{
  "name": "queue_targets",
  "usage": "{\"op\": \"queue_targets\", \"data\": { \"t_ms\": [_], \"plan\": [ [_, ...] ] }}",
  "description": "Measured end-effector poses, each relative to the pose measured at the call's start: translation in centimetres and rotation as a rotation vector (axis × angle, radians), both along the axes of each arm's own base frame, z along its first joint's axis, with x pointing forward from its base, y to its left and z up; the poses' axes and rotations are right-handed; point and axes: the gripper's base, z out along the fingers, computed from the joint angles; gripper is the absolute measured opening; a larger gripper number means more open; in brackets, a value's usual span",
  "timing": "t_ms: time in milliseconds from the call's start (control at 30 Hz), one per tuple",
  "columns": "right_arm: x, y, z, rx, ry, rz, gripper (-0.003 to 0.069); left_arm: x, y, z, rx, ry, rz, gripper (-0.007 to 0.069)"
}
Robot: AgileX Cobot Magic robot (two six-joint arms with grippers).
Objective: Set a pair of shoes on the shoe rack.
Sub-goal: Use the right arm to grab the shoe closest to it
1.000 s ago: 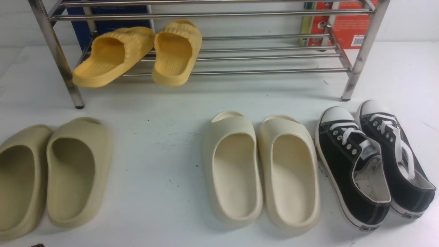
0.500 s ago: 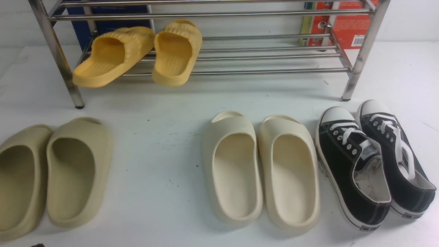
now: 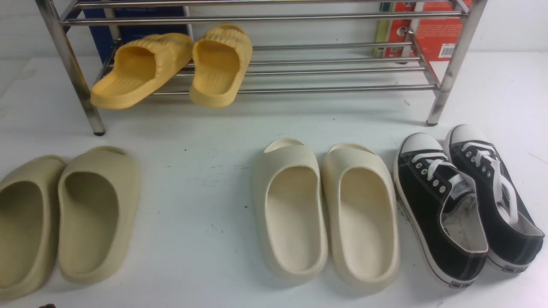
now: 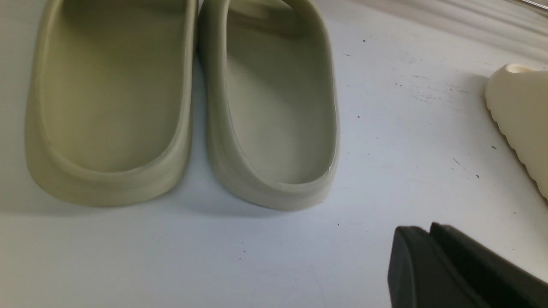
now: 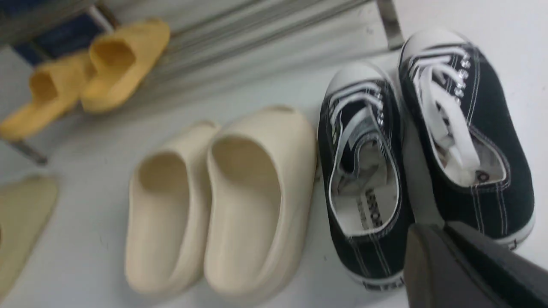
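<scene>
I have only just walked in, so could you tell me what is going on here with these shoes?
Nothing is held yet. The black sneakers sit side by side on the table before the right end of the shoe rack. The right tool hovers shut near their heels; the left tool, also shut, is near the olive slides. Yellow slippers rest on the rack.

Black-and-white sneakers [image 3: 428, 201], yellow ribbed slippers [image 3: 218, 64], cream slides [image 3: 291, 214].

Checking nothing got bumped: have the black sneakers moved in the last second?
No. The sneakers keep the same spot in front of the rack's right leg.
</scene>
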Motion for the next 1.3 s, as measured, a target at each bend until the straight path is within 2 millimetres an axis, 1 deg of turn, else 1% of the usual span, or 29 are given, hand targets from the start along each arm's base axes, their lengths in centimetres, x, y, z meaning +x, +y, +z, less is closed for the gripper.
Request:
{"op": "queue_targets", "data": {
  "t_ms": [33, 67, 133, 167, 200, 233, 267, 300, 333, 367, 433, 467, 500, 567, 600, 667, 733, 767, 800, 833, 900, 933, 967, 1000, 1033, 1100, 1200, 1267, 1300],
  "plan": [
    [1.0, 0.2, 1.5, -0.048, 0.080, 0.054, 0.0022, 0.0, 0.0, 0.0, 0.000, 0.000, 0.000, 0.0050],
    [1.6, 0.2, 2.1, -0.077, 0.132, 0.086, 0.0016, 0.0, 0.0, 0.0, 0.000, 0.000, 0.000, 0.0050],
    [3.1, 0.2, 3.2, -0.122, 0.235, 0.130, 0.0014, 0.0, 0.0, 0.0, 0.000, 0.000, 0.000, 0.0050],
    [3.8, 0.1, 3.2, -0.129, 0.272, 0.138, 0.0014, 0.0, 0.0, 0.0, 0.000, 0.000, 0.000, 0.0050],
    [5.4, -0.1, 3.6, -0.153, 0.340, 0.151, 0.0014, 0.0, 0.0, 0.0, 0.000, 0.000, 0.000, 0.0050],
    [6.7, -0.2, 3.5, -0.161, 0.391, 0.157, 0.0014, 0.0, 0.0, 0.0, 0.000, 0.000, 0.000, 0.0050],
    [7.5, -0.2, 3.3, -0.160, 0.422, 0.159, 0.0014, 0.0, 0.0, 0.0, 0.000, 0.000, 0.000, 0.0050],
    [7.8, -0.2, 3.4, -0.161, 0.425, 0.159, 0.0014, 0.0, 0.0, 0.0, 0.000, 0.000, 0.000, 0.0050],
    [9.3, -0.2, 3.0, -0.158, 0.478, 0.173, 0.0014, 0.0, 0.0, 0.0, 0.000, 0.000, 0.000, 0.0050],
    [10.3, 0.1, 2.7, -0.160, 0.508, 0.194, 0.0014, 0.0, 0.0, 0.0, 0.000, 0.000, 0.000, 0.0050],
    [11.0, 0.5, 2.4, -0.163, 0.524, 0.215, 0.0014, 0.0, 0.0, 0.0, 0.000, 0.000, 0.000, 0.0050],
    [12.0, 1.4, 1.8, -0.180, 0.551, 0.255, 0.0016, 0.0, 0.0, 0.0, 0.000, 0.000, 0.000, 0.0050],
    [12.5, 1.9, 1.5, -0.191, 0.565, 0.272, 0.0019, 0.0, 0.0, 0.0, 0.000, 0.000, 0.000, 0.0050],
    [12.9, 2.4, 1.1, -0.209, 0.581, 0.285, 0.0027, 0.0, 0.0, 0.0, 0.000, 0.000, 0.000, 0.0050],
    [13.5, 3.3, 0.5, -0.243, 0.608, 0.303, 0.0046, 0.0, 0.0, 0.0, 0.000, 0.000, 0.000, 0.0050],
    [14.1, 4.2, -0.2, -0.302, 0.634, 0.309, 0.0098, 0.0, 0.0, 0.0, 0.000, 0.000, 0.000, 0.0050],
    [14.9, 5.0, -1.0, -0.349, 0.665, 0.299, 0.0169, 0.0, 0.0, 0.0, 0.000, 0.000, 0.000, 0.0050],
    [15.3, 5.6, -1.6, -0.368, 0.686, 0.281, 0.0226, 0.0, 0.0, 0.0, 0.000, 0.000, 0.000, 0.0050],
    [15.4, 5.7, -1.7, -0.372, 0.690, 0.279, 0.0236, 0.0, 0.0, 0.0, 0.000, 0.000, 0.000, 0.0050],
    [16.0, 6.1, -2.5, -0.390, 0.712, 0.255, 0.0312, 0.0, 0.0, 0.0, 0.000, 0.000, 0.000, 0.0050],
    [16.8, 6.6, -3.7, -0.399, 0.739, 0.222, 0.0438, 0.0, 0.0, 0.0, 0.000, 0.000, 0.000, 0.0050],
    [16.9, 6.7, -3.8, -0.395, 0.740, 0.217, 0.0449, 0.0, 0.0, 0.0, 0.000, 0.000, 0.000, 0.0050],
    [17.5, 6.9, -4.6, -0.391, 0.751, 0.203, 0.0534, 0.0, 0.0, 0.0, 0.000, 0.000, 0.000, 0.0050],
    [17.8, 7.0, -5.0, -0.389, 0.755, 0.199, 0.0571, 0.0, 0.0, 0.0, 0.000, 0.000, 0.000, 0.0050],
    [18.3, 7.2, -5.9, -0.393, 0.768, 0.194, 0.0621, 0.0, 0.0, 0.0, 0.000, 0.000, 0.000, 0.0050],
    [19.0, 7.5, -7.0, -0.392, 0.778, 0.188, 0.0657, 0.0, 0.0, 0.0, 0.000, 0.000, 0.000, 0.0050],
    [19.6, 7.7, -8.2, -0.399, 0.786, 0.184, 0.0663, 0.0, 0.0, 0.0, 0.000, 0.000, 0.000, 0.0050],
    [20.2, 7.8, -9.2, -0.414, 0.793, 0.184, 0.0622, 0.0, 0.0, 0.0, 0.000, 0.000, 0.000, 0.0050],
    [20.2, 7.9, -9.2, -0.414, 0.791, 0.184, 0.0612, 0.0, 0.0, 0.0, 0.000, 0.000, 0.000, 0.0050]
  ]
}}
